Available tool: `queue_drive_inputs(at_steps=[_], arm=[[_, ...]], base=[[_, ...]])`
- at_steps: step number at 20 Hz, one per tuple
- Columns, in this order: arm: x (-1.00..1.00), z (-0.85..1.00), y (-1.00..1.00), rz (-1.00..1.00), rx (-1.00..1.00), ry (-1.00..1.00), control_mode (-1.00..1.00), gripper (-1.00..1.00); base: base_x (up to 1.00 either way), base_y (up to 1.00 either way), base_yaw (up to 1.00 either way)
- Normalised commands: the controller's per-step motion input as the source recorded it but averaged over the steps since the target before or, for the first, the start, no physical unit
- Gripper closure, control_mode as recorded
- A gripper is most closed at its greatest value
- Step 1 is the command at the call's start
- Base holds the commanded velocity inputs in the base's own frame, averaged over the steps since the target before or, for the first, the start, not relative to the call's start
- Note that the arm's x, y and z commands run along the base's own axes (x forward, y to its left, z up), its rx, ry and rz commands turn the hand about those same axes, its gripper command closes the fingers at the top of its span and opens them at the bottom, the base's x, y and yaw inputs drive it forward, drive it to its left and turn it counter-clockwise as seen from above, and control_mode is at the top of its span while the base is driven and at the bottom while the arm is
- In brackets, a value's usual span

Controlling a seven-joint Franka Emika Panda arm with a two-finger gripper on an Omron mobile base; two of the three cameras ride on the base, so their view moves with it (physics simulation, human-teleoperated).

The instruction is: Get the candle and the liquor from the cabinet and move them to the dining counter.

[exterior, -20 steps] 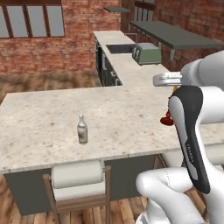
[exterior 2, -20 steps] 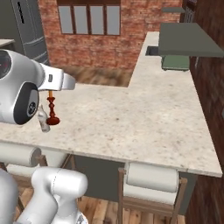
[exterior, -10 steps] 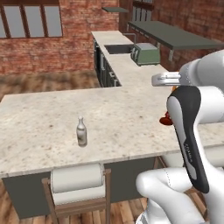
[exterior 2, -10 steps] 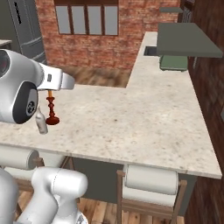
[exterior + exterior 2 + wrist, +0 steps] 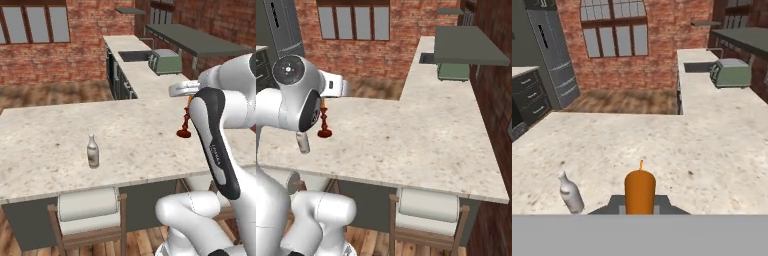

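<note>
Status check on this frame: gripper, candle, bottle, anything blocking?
Gripper shut on candle, above dining counter. Liquor already standing on it. Nothing blocking.

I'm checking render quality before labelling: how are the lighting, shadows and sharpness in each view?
Left base view: even, flat light, no glare; the bottle casts only a faint shadow on the counter. Right base view: similarly soft, the candle crisp beside the arm. Hand view: the candle top looms large and slightly soft between the gripper tips; the far brick wall looks a little blurred.
</note>
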Motion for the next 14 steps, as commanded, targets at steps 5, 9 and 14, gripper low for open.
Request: queue_drive_inputs(at_steps=[5,9,14], arm=[[1.0,-0.73,-0.03,0.31,-0.02,0.0,-1.0,1.0],[0.81,-0.84,0.0,0.2,-0.01,0.0,-1.0,1.0],[0.62,-0.64,0.0,0.07,0.0,-0.04,-1.0,1.0]], base=[[0.0,0.0,0.0],[0.0,0.0,0.0],[0.0,0.0,0.0]])
